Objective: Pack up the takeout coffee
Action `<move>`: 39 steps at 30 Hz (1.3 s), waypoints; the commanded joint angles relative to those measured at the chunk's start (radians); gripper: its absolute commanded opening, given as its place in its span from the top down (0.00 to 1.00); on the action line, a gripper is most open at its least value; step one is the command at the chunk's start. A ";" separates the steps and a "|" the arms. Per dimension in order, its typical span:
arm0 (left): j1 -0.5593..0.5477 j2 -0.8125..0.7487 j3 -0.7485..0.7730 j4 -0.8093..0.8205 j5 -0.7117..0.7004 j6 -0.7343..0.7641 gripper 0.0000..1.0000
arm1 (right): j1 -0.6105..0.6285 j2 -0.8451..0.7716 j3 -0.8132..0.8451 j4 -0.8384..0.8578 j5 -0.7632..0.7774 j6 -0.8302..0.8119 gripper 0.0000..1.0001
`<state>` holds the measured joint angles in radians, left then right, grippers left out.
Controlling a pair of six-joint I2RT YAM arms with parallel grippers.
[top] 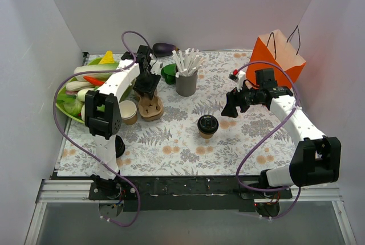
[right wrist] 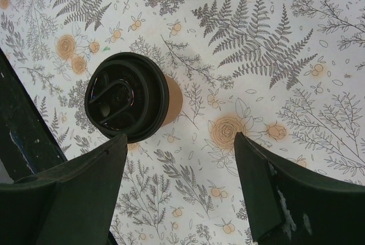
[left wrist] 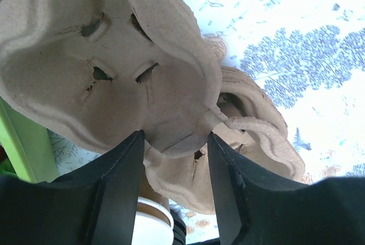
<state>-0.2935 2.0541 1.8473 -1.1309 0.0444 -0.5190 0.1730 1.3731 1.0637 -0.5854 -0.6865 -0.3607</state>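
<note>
The takeout coffee [top: 208, 126], a small brown paper cup with a black lid, stands upright mid-table; it also shows in the right wrist view [right wrist: 134, 97]. My right gripper [top: 231, 108] is open and empty above the tablecloth, just right of the cup and apart from it [right wrist: 179, 142]. The orange paper bag [top: 279, 57] stands at the back right. My left gripper [top: 147, 85] is at the back left, its fingers [left wrist: 122, 171] closed on the rim of the brown pulp cup-carrier tray [left wrist: 114, 57], which looks tilted [top: 151, 108].
A grey cup of white sticks [top: 186, 82] stands behind the coffee. A green plate of vegetables [top: 74, 94] lies at far left. An open paper cup [top: 129, 111] is beside the tray and shows under it [left wrist: 148, 222]. A green cup [top: 169, 73] and an eggplant [top: 164, 47] are at the back.
</note>
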 commanded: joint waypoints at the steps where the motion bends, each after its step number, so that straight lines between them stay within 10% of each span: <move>1: -0.030 -0.112 0.033 -0.055 0.057 0.048 0.72 | 0.003 -0.035 -0.008 0.021 -0.004 0.012 0.16; 14: -0.081 -0.239 0.129 -0.217 0.139 0.129 0.77 | 0.003 -0.074 -0.050 0.009 0.004 0.005 0.16; 27: -0.303 -0.725 -0.489 -0.095 0.328 0.418 0.76 | 0.003 -0.062 -0.036 -0.008 -0.004 -0.001 0.16; 39: -0.477 -0.747 -0.853 0.160 0.219 0.413 0.74 | 0.028 -0.072 -0.042 -0.145 -0.033 -0.280 0.15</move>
<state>-0.7628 1.3045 1.0157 -1.1103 0.3019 -0.0933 0.1783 1.3254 1.0172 -0.6319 -0.7086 -0.4492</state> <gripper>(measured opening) 0.441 0.842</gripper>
